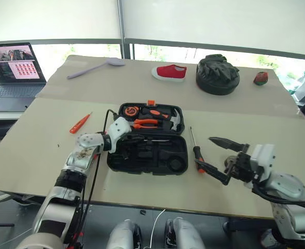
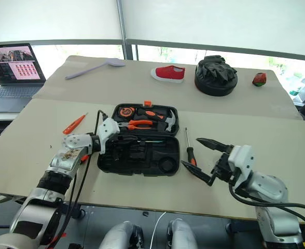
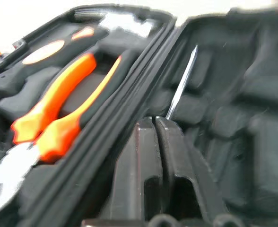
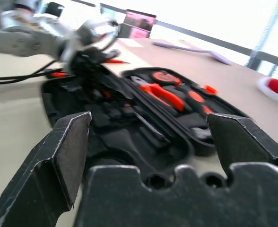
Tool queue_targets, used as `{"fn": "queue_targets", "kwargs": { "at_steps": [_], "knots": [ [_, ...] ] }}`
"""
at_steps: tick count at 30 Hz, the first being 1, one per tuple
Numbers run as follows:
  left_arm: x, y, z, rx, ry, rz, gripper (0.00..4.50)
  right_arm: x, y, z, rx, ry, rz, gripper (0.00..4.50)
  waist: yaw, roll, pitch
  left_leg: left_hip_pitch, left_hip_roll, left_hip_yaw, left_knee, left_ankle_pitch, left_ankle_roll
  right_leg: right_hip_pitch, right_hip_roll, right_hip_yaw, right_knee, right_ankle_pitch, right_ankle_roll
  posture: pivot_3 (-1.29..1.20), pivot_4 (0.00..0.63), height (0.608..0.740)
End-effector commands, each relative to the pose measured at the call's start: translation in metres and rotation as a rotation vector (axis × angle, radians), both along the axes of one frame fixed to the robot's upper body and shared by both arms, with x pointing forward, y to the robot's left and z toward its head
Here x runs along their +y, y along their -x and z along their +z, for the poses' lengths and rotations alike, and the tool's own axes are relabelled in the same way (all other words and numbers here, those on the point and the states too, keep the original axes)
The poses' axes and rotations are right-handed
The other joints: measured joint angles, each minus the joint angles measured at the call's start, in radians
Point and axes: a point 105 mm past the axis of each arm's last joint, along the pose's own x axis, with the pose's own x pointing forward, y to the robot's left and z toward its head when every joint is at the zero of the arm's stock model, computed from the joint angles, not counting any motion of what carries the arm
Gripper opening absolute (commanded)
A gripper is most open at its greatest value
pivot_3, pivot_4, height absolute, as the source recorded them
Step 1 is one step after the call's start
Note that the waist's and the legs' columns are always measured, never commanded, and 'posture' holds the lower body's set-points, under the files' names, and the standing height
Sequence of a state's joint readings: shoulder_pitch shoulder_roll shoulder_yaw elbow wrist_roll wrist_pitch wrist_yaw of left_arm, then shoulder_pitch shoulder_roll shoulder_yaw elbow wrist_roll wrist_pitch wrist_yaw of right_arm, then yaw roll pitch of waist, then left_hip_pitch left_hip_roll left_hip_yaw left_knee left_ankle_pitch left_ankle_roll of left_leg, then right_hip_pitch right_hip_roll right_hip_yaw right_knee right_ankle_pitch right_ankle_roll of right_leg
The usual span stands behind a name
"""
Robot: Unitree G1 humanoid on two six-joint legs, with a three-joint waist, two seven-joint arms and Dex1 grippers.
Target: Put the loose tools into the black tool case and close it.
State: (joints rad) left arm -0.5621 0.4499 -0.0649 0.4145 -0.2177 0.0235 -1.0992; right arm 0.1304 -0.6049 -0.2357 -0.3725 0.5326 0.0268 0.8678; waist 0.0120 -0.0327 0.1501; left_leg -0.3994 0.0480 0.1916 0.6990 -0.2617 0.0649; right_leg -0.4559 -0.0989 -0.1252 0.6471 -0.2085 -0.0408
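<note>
The black tool case [image 1: 142, 168] lies open in the middle of the table. Its far half holds orange-handled pliers [image 1: 144, 123], a hammer and a tape measure. My left gripper [image 1: 125, 136] reaches over the case's left end at the hinge, fingers [image 3: 151, 156] pressed together. A thin screwdriver shaft [image 3: 182, 78] runs on from their tips inside the near half; I cannot tell if it is pinched. A black-and-orange screwdriver [image 1: 195, 150] lies on the table right of the case. My right gripper [image 1: 220, 158] hovers open beside it. A small all-orange screwdriver [image 1: 80, 123] lies left of the case.
On the far part of the table are a lilac spoon [image 1: 93, 67], a red shoe [image 1: 169, 72], a round black bag [image 1: 217, 75] and a small red object [image 1: 260, 78]. An open laptop [image 1: 12, 72] stands off the table's far left corner.
</note>
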Motion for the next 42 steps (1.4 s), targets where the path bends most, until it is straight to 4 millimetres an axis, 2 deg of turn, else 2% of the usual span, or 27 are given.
{"fn": "queue_targets", "kwargs": {
  "at_steps": [1,4,7,9,11,14,17,22,26,32,37,40,42],
  "knots": [
    [0.036,0.023,0.042,-0.111,0.070,-0.070,1.93,-0.024,0.017,-0.002,0.008,0.026,-0.123,4.50,-0.003,0.000,0.000,0.000,0.000,0.000,0.000,0.000,0.000,0.000,0.000,0.000,0.000,0.000,0.000,0.00,0.150,0.740],
    [0.064,0.039,0.046,-0.095,0.027,-0.056,2.97,-0.042,0.034,-0.017,0.064,0.040,-0.224,4.50,-0.007,0.000,0.000,0.003,0.001,0.000,-0.004,0.001,-0.004,0.001,0.002,0.001,0.000,0.000,-0.001,0.00,0.150,0.740],
    [0.096,0.041,0.040,-0.102,-0.012,0.073,4.02,-0.066,0.048,-0.035,0.100,0.037,-0.375,4.50,-0.002,0.002,-0.001,0.004,0.001,0.000,-0.004,0.000,-0.004,0.001,0.001,0.001,0.000,-0.001,-0.001,0.00,0.150,0.740],
    [0.108,0.054,0.028,-0.079,-0.031,0.061,4.39,-0.082,0.058,-0.050,0.128,0.072,-0.463,4.50,-0.002,0.003,-0.002,0.006,0.001,0.000,-0.004,-0.008,-0.005,0.003,0.000,0.002,-0.001,-0.001,0.000,0.00,0.150,0.740],
    [0.110,0.070,0.020,-0.068,-0.027,0.007,4.39,-0.086,0.066,-0.059,0.146,0.102,-0.481,4.50,-0.002,0.004,-0.002,0.007,0.001,0.000,-0.004,-0.011,-0.004,0.003,-0.001,0.002,-0.001,-0.001,0.000,0.00,0.150,0.740],
    [0.104,0.086,0.011,-0.019,-0.008,-0.058,4.39,-0.082,0.063,-0.053,0.151,0.090,-0.496,4.50,-0.003,0.004,-0.002,0.007,0.001,0.000,-0.005,-0.012,-0.004,0.002,-0.001,0.003,-0.002,-0.004,-0.005,0.00,0.150,0.740],
    [0.090,0.087,0.016,-0.036,0.038,-0.096,4.39,-0.072,0.041,-0.042,0.201,0.033,-0.509,4.50,-0.006,0.004,-0.002,0.006,0.001,0.000,-0.005,-0.009,-0.009,0.001,-0.001,0.004,-0.001,-0.004,-0.005,0.00,0.150,0.740],
    [0.067,0.084,0.029,-0.072,0.107,-0.155,4.39,-0.027,0.003,-0.017,0.320,-0.054,-0.350,4.50,-0.011,0.006,-0.003,0.006,0.001,0.000,-0.005,-0.010,-0.008,0.001,-0.001,0.004,-0.001,-0.005,-0.007,0.00,0.150,0.740],
    [0.052,0.084,0.034,-0.102,0.125,-0.191,4.39,-0.007,-0.012,-0.037,0.558,0.070,-0.323,4.50,-0.012,0.006,-0.003,0.005,0.001,0.000,-0.005,-0.008,-0.006,0.001,0.001,0.004,-0.001,-0.001,-0.002,0.00,0.150,0.740],
    [0.040,0.091,0.038,-0.114,0.143,-0.228,4.39,0.013,-0.022,-0.049,0.696,0.119,-0.340,4.50,-0.004,0.005,-0.003,0.000,0.001,-0.001,-0.004,-0.004,-0.004,-0.001,0.003,0.002,-0.001,-0.003,-0.004,0.00,0.150,0.740],
    [0.035,0.086,0.052,-0.211,0.167,-0.192,4.39,0.024,-0.034,-0.057,0.724,0.151,-0.401,4.50,-0.004,0.005,-0.003,0.000,0.001,-0.001,-0.003,-0.005,-0.003,0.000,0.002,0.002,-0.003,-0.002,0.000,0.00,0.150,0.740],
    [0.033,0.088,0.054,-0.208,0.170,-0.199,4.50,0.020,-0.042,-0.058,0.719,0.156,-0.471,3.77,-0.004,0.005,-0.003,0.000,0.001,-0.001,-0.003,-0.004,-0.003,0.000,0.003,0.002,-0.003,-0.002,0.000,0.00,0.150,0.740],
    [0.032,0.091,0.054,-0.199,0.176,-0.213,4.50,0.014,-0.047,-0.056,0.700,0.147,-0.528,3.12,-0.005,0.005,-0.003,0.000,0.001,-0.001,-0.003,-0.004,-0.004,-0.001,0.003,0.002,-0.003,-0.002,0.000,0.00,0.150,0.740]
  ]
}}
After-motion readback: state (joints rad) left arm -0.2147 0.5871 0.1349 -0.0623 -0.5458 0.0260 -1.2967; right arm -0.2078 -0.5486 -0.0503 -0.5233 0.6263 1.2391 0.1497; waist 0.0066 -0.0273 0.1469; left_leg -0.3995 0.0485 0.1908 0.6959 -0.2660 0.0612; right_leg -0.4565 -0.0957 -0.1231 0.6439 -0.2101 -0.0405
